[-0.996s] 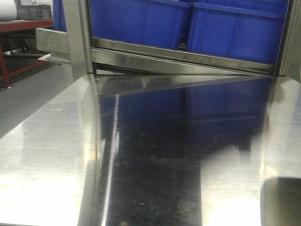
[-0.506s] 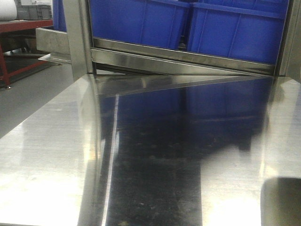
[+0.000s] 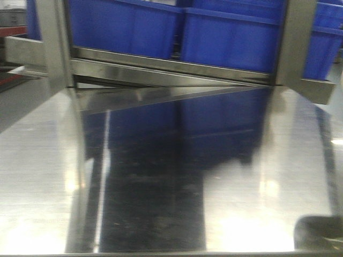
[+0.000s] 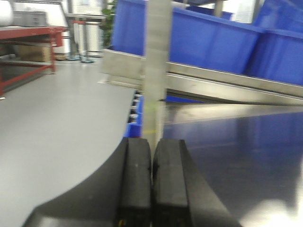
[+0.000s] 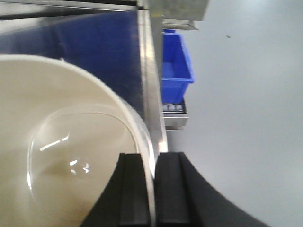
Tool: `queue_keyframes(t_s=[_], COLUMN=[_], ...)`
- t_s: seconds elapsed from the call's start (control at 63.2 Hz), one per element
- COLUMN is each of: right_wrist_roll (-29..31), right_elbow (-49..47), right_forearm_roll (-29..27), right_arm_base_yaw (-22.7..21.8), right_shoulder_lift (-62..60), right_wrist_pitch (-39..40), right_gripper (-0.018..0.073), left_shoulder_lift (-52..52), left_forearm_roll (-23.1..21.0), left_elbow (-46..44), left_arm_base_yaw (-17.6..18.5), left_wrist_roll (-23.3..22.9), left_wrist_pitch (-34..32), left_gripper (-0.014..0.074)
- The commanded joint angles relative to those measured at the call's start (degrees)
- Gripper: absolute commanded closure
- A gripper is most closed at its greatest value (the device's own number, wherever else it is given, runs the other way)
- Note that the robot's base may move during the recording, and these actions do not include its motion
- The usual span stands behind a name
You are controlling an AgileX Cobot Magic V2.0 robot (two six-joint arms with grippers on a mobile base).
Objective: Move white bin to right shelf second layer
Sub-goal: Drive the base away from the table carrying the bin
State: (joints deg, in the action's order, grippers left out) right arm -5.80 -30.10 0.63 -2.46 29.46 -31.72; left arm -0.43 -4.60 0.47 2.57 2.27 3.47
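Right wrist view: right gripper (image 5: 152, 189) has its two black fingers drawn in tight on the thin rim of the white bin (image 5: 61, 142), one finger inside the wall and one outside; grip looks narrow, on the rim only. The bin fills the left half of that frame, its mouth towards the camera, with the smooth inside and rounded base in sight; so its body lies wholly left of the claw, and the gripped wall runs up the frame away from the wrist. The tub is rounded-square, so no marked long axis. Below and beyond it are the steel tabletop (image 5: 94, 42) and its edge; right of that edge, grey floor (image 5: 246, 118) and a small blue crate (image 5: 176, 66) lower down. Left wrist view: left gripper (image 4: 151, 184) has its fingers pressed together with nothing between them; idle, pointing at a steel upright (image 4: 156, 61). Front view, somewhat blurred: blue crates (image 3: 230, 37) sit on a rack level behind a steel front rail (image 3: 161, 67); a second upright (image 3: 292, 43) stands at upper right, with another bay just past it at the frame edge. The bin does not show here; a dark blur in the lower right corner cannot be made out. The right shelf second layer cannot be identified with certainty. Judgement: the right arm carries; the off-centre hold means the bin may swing or tip during the lift.
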Motion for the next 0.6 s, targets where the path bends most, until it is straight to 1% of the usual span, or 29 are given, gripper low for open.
queue_keyframes(t_s=[0.0,0.585], right_wrist_roll=[-0.3,-0.3], right_elbow=[-1.6,-1.6], right_forearm_roll=[0.4,0.4], right_arm_base_yaw=[0.1,0.1], right_shoulder_lift=[0.0,0.0], right_wrist_pitch=[5.8,5.8], right_gripper=[0.0504,0.0504], left_shoulder_lift=[-0.9,-0.9], left_forearm_roll=[-0.3,-0.3], left_elbow=[1.6,1.6], left_arm_base_yaw=[0.4,0.4], left_wrist_roll=[-0.3,-0.3], left_wrist_pitch=[-4.8,-4.8], left_gripper=[0.0512,0.0512])
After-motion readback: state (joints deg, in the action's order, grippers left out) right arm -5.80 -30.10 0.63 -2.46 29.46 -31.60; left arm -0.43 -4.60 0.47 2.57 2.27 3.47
